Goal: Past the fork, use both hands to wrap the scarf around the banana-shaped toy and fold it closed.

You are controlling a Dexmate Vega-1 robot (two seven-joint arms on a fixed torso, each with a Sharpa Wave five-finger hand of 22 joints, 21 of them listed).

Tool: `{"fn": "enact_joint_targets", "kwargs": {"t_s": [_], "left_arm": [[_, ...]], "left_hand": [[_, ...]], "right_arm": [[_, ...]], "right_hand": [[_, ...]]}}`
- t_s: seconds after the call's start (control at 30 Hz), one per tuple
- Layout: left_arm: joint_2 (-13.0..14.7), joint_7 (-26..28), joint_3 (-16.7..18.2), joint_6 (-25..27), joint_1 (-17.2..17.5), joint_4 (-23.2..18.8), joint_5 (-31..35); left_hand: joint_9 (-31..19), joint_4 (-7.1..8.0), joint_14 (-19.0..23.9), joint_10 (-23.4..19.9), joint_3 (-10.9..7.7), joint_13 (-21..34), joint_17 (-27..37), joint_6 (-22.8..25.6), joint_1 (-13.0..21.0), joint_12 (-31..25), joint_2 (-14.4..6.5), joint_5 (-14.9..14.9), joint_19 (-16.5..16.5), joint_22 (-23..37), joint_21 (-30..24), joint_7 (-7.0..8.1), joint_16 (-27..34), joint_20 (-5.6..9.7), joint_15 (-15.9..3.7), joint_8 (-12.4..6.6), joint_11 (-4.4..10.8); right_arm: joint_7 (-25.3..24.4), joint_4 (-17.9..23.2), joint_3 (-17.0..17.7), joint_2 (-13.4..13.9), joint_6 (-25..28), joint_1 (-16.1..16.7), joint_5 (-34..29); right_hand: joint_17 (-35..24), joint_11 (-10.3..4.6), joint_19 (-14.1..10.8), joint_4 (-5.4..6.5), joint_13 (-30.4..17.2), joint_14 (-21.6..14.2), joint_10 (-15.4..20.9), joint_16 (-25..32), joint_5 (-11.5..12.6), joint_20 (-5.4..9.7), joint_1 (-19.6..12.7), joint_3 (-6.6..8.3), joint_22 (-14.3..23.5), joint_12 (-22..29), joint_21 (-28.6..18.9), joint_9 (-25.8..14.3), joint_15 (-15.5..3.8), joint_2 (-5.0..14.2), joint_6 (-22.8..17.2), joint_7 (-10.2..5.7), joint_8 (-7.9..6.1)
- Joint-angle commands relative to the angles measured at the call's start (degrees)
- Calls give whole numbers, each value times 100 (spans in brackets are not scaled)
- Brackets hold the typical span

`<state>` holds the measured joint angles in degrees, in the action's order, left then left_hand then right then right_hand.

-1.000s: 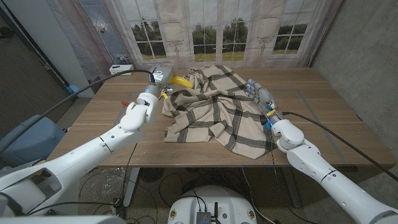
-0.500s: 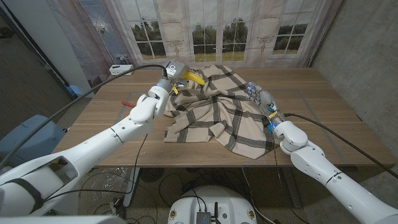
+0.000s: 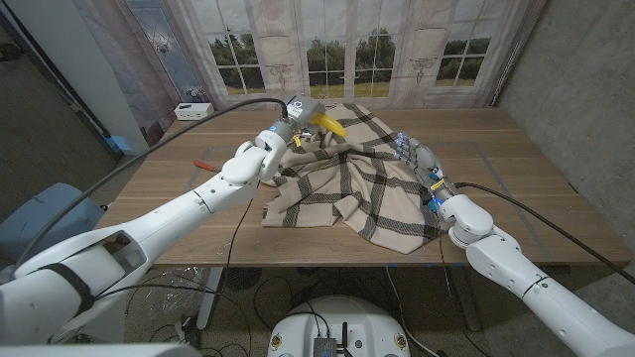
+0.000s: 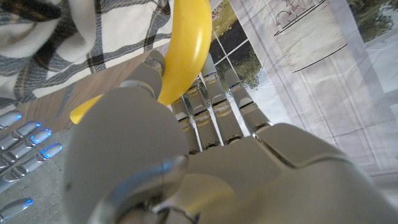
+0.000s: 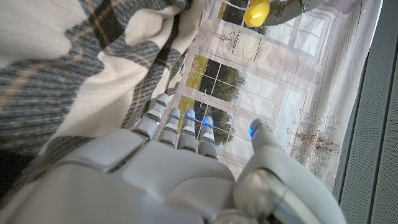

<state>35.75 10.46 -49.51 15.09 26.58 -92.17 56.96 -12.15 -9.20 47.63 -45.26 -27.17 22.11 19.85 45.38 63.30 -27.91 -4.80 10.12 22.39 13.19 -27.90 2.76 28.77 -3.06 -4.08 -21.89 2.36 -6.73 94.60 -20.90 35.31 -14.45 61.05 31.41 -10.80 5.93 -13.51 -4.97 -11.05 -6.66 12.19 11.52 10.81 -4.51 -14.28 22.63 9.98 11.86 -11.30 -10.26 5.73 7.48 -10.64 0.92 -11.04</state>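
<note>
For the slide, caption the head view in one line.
Left hand holds the yellow banana-shaped toy above the cream plaid scarf on the wooden table; right hand waits at the scarf's edge.

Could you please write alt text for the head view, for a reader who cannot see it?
The robot's left hand holds a yellow banana-shaped toy above the far edge of a crumpled beige plaid scarf on a wooden table. Its right hand hovers above the scarf's right edge.

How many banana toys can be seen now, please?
1. The banana toy is held by the left hand above the scarf's far edge. The scarf folds could hide others.
</note>
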Motion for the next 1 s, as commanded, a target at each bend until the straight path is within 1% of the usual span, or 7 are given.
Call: {"fn": "enact_joint_targets", "kwargs": {"t_s": [0.03, 0.33, 0.7, 0.8, 0.83, 0.93, 1.0], "left_arm": [[-249, 102, -285, -727, -346, 454, -117], [-394, 145, -418, -1091, -461, 670, -246], [-574, 153, -546, -1549, -609, 953, -510], [-581, 43, -581, -1630, -646, 951, -549], [-584, -45, -591, -1686, -667, 958, -602], [-580, -240, -613, -1739, -707, 952, -654], [-577, -290, -611, -1756, -711, 948, -676]], "left_hand": [[-25, 134, 226, -605, -139, 41, 33, 776, 489, -46, -554, 33, -18, 8, -41, 22, -31, 2, -903, -41, 576], [-25, 129, 239, -621, -134, 84, 48, 775, 484, -59, -547, 36, -22, 6, -75, 17, -43, -1, -907, -40, 583], [-23, 154, 243, -618, -142, 134, 35, 751, 447, -62, -552, 43, -37, 1, -116, -2, -93, -11, -862, -25, 541], [-17, 199, 247, -604, -133, 161, 19, 582, 380, -59, -546, 41, -40, -3, -141, 14, -128, -13, -829, 53, 530], [-11, 264, 201, -576, -115, 178, -2, 501, 289, -49, -543, 36, -52, -7, -155, 19, -179, -32, -803, 98, 503], [11, 370, 78, -313, -94, 156, -82, 282, 89, 96, -506, 31, -109, -23, -178, 4, -333, -67, -750, 228, 442], [39, 388, -187, -83, -97, 69, -174, 9, -33, 282, -455, 32, -171, -40, -198, 29, -536, -97, -738, 389, 405]], "right_arm": [[-203, 59, 66, 16, -86, 15, -198], [-285, 72, 111, 0, -154, 37, -272], [-326, 43, 160, -39, -269, 98, -295], [-340, 35, 166, -50, -287, 111, -303], [-342, 15, 168, -71, -325, 117, -304], [-343, 4, 167, -82, -361, 127, -321], [-341, 1, 169, -87, -380, 133, -326]], "right_hand": [[-21, 22, -27, -41, -27, -37, 37, 13, -21, -48, -50, 0, 16, -6, -21, -23, -19, -3, -55, 3, 10], [-22, 21, -29, -51, -27, -38, 43, 13, -22, -49, -56, -2, 16, -7, -21, -23, -21, -2, -60, 1, 9], [-26, 18, -30, -55, -28, -37, 64, 14, -24, -57, -53, -12, 16, -3, -21, -23, -20, -1, -65, 7, 9], [-27, 9, -32, -57, -28, -35, 61, 14, -25, -54, -52, -15, 16, -6, -22, -23, -21, -2, -67, 9, 9], [-27, 10, -32, -57, -28, -36, 61, 15, -25, -57, -51, -16, 16, -6, -22, -23, -19, -2, -67, 11, 9], [-31, 20, -33, -51, -28, -37, 63, 17, -27, -58, -41, -22, 16, -7, -23, -23, -20, -1, -68, 8, 9], [-35, 21, -33, -44, -28, -35, 63, 18, -29, -59, -30, -28, 17, -8, -22, -23, -20, -1, -77, 10, 6]]}}
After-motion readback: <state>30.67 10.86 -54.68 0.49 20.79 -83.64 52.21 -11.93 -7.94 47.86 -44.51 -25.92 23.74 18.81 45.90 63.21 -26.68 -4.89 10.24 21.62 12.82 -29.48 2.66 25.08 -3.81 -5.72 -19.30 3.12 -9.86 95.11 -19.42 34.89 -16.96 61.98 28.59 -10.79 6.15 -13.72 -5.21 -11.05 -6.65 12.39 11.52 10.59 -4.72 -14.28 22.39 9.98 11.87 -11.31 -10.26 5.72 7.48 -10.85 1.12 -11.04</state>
